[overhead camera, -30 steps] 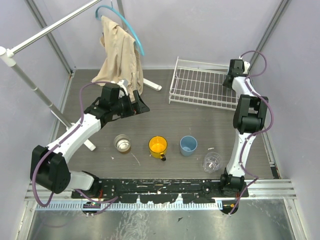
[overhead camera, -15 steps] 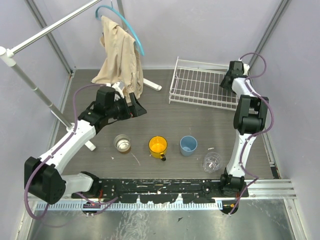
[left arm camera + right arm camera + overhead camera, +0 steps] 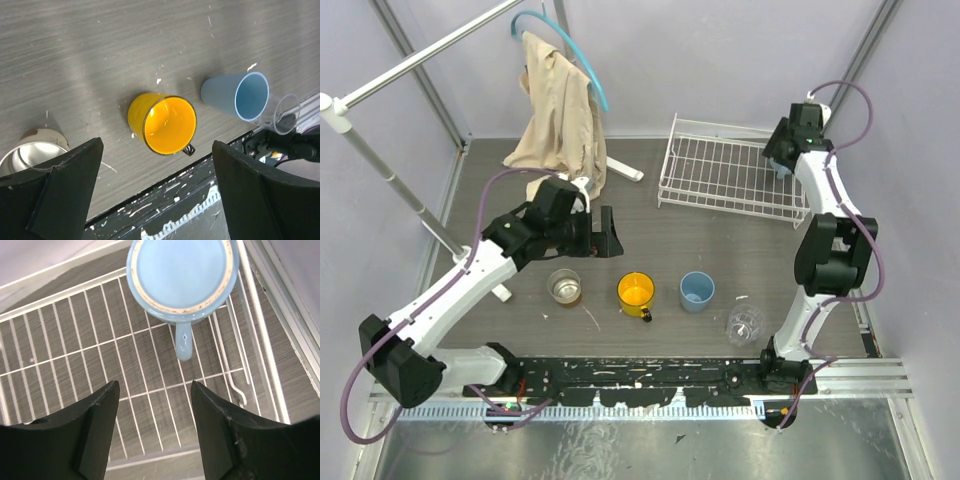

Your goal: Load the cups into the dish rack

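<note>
R tool spread, empty, above blue mug upside down in rack, right end. L tool spread, empty, over yellow mug; metal cup, tumbler, glass cup on surface.

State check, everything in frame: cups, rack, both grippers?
light blue mug: in dish rack, not gripped
dish rack: holds that one mug
yellow mug: upright on table, empty
blue tumbler: upright on table, empty
metal cup: upright on table
glass cup: on table, orientation unclear
left gripper: open, empty, aimed at yellow mug
right gripper: open, empty, over light blue mug
</note>
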Robot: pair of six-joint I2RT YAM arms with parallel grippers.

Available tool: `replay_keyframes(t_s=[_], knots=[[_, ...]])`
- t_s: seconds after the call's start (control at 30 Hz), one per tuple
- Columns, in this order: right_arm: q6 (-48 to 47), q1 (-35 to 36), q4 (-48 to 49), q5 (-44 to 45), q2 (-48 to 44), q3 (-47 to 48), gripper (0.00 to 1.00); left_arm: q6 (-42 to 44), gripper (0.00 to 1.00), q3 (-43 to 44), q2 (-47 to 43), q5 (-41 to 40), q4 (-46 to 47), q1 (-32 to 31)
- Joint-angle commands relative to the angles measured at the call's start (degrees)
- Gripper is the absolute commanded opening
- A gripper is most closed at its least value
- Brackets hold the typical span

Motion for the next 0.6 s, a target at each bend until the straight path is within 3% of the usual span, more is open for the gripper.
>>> replay_keyframes(t_s=[0.0, 0.2, 0.57], knots=[[-0.1, 0.4, -3.4, -4.0, -9.0, -1.9, 0.64, -1.0, 0.99, 2.6, -1.6, -7.1, -6.9, -4.2], [2.7, 0.6, -2.8, -7.9, -20.8, -11.4, 0.64, 1.0, 0.92, 5.1, 3.8, -9.6, -14.9, -6.8], [7.1, 0.7, -4.2, -16.4, -35.2, -21.2, 0.63, 3.7, 0.75, 11.8, 16.0, -10.6, -16.4, -11.4]])
